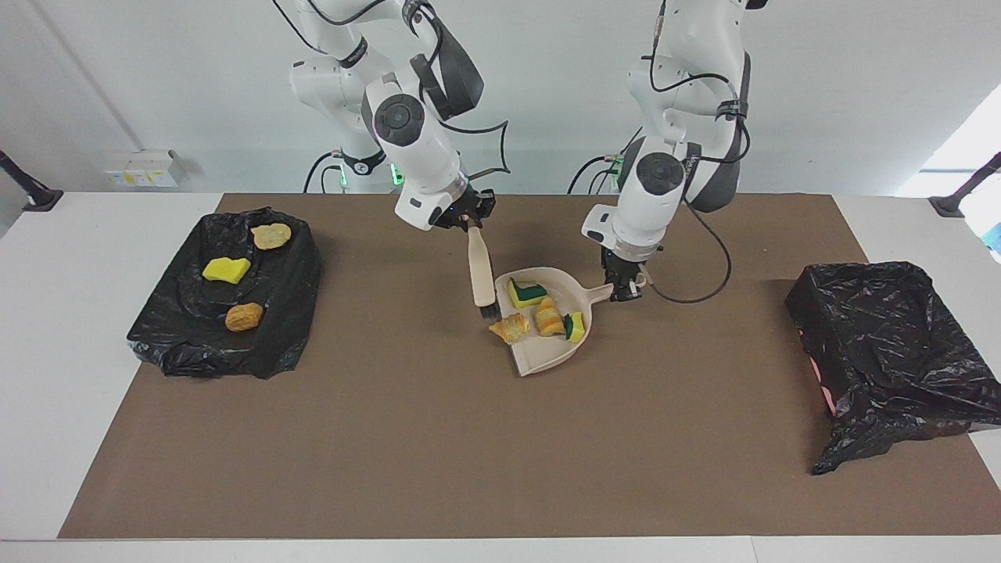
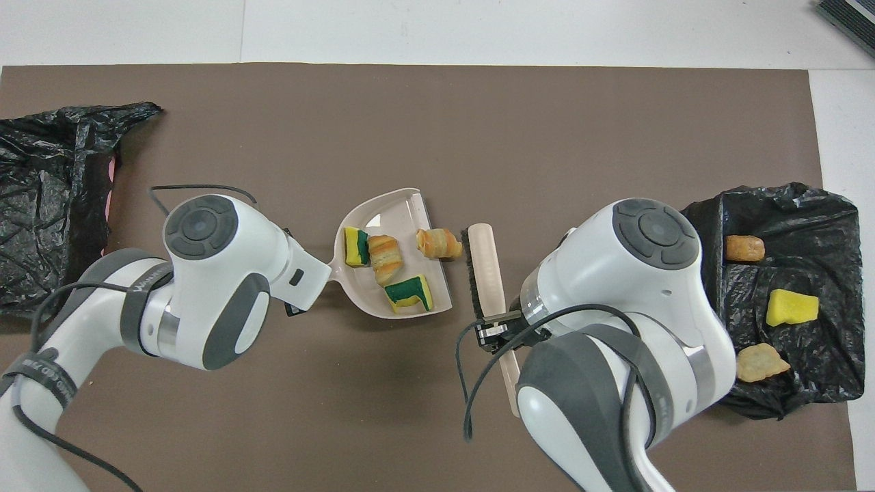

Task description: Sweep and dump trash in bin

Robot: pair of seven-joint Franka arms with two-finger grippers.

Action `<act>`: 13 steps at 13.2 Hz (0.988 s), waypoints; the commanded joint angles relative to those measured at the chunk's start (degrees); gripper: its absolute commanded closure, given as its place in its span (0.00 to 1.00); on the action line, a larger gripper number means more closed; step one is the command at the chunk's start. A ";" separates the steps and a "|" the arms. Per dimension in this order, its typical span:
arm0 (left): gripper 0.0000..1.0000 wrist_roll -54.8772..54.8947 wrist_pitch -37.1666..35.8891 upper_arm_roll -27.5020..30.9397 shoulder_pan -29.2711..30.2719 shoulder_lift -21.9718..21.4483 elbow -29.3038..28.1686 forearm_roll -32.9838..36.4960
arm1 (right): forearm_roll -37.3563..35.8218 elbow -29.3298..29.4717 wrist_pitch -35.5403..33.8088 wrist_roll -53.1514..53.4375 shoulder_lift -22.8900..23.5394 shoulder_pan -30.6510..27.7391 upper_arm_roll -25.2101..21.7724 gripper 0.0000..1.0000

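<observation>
The beige dustpan (image 1: 547, 356) (image 2: 383, 208) sits low at the mat's middle, and my left gripper (image 1: 626, 288) is shut on its handle. In it lie trash pieces: a green-backed sponge (image 1: 527, 292) (image 2: 409, 294), a bread-like chunk (image 1: 550, 317) (image 2: 385, 250) and a small sponge (image 1: 575, 326) (image 2: 355, 246). Another bread-like chunk (image 1: 510, 327) (image 2: 439, 242) straddles the pan's lip. My right gripper (image 1: 468, 219) (image 2: 496, 333) is shut on the brush (image 1: 482, 274) (image 2: 482, 270), whose bristles hang just beside that chunk. The left gripper is hidden under its wrist in the overhead view.
A black-bag-lined bin (image 1: 884, 344) (image 2: 41, 205) stands at the left arm's end of the mat. A second black-lined bin (image 1: 227, 313) (image 2: 772, 294) at the right arm's end holds a yellow sponge (image 1: 227, 270) and two bread-like pieces.
</observation>
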 commanded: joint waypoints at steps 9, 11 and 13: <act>1.00 -11.07 -4.47 -0.38 -2.87 3.64 3.72 10.48 | -20.66 5.94 4.66 -8.10 10.90 -1.49 0.50 1.00; 1.00 -14.31 -5.17 -0.47 -3.48 3.91 3.64 10.83 | -21.48 9.04 4.65 -7.49 14.16 0.70 0.59 1.00; 1.00 -14.59 -5.00 -0.47 -4.36 4.26 3.20 10.83 | -20.77 8.87 6.75 -6.00 17.50 3.43 0.68 1.00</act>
